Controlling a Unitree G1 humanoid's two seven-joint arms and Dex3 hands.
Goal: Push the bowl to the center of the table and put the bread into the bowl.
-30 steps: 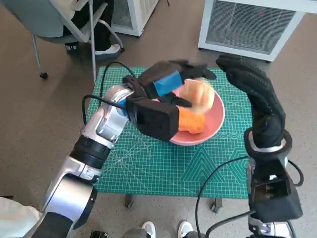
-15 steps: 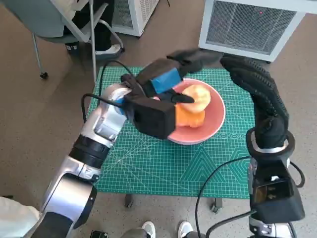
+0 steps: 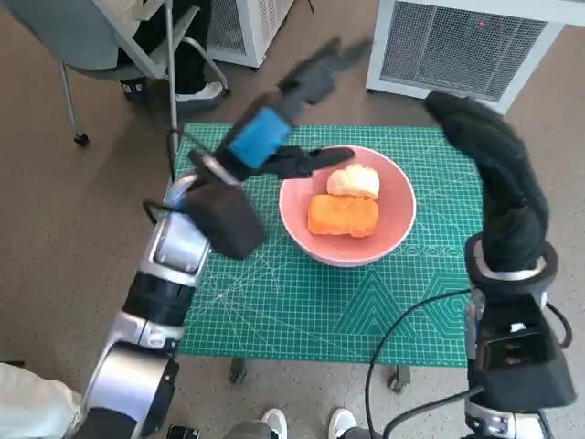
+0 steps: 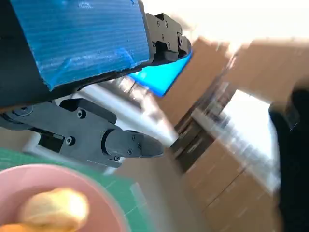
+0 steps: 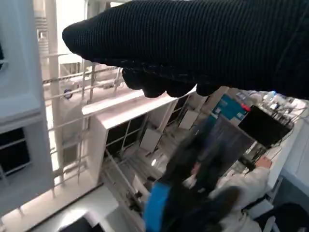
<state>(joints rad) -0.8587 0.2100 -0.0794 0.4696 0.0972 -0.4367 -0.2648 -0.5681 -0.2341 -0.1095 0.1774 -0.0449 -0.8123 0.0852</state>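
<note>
The pink bowl [image 3: 395,219] stands on the green mat, a little right of its middle. In it lie an orange bread [image 3: 343,216] and, behind it, a pale roll [image 3: 354,180]. My left hand [image 3: 274,133] hangs raised over the bowl's left rim, fingers spread, holding nothing. The left wrist view shows its black fingers [image 4: 120,142] above the bowl's rim [image 4: 104,193] and the roll [image 4: 54,210]. My gloved right hand [image 3: 489,155] hovers over the mat's far right edge, beside the bowl, empty. Its glove [image 5: 193,43] fills the top of the right wrist view.
The green mat [image 3: 302,302] covers the small table. Two white units [image 3: 457,46] stand on the floor behind it. A chair [image 3: 101,46] with a seated person's legs is at the back left. A person's shoes [image 3: 306,422] show at the near edge.
My left hand has let go of the bread and risen up and to the left, off the bowl. Both breads now lie uncovered in the bowl. The right hand shifted slightly right.
</note>
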